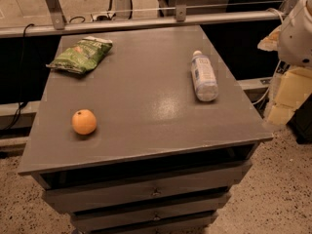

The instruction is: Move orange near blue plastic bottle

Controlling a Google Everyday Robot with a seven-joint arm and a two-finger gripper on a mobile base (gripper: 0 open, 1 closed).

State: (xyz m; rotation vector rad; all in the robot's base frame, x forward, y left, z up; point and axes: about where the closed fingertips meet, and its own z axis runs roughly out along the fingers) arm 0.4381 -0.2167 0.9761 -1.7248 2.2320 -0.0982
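The orange (84, 122) sits on the grey cabinet top (146, 96) near its front left. The blue plastic bottle (203, 76), clear with a white cap and a pale label, lies on its side at the right of the top, cap pointing away. The two are far apart, with bare surface between them. My gripper (288, 95) hangs off the right side of the cabinet, beyond the table's edge and to the right of the bottle, under the white arm (298, 30). It holds nothing that I can see.
A green crinkled snack bag (82, 54) lies at the back left of the top. Drawers (156, 191) are below the front edge. A metal rail (146, 22) runs behind the cabinet. Speckled floor surrounds it.
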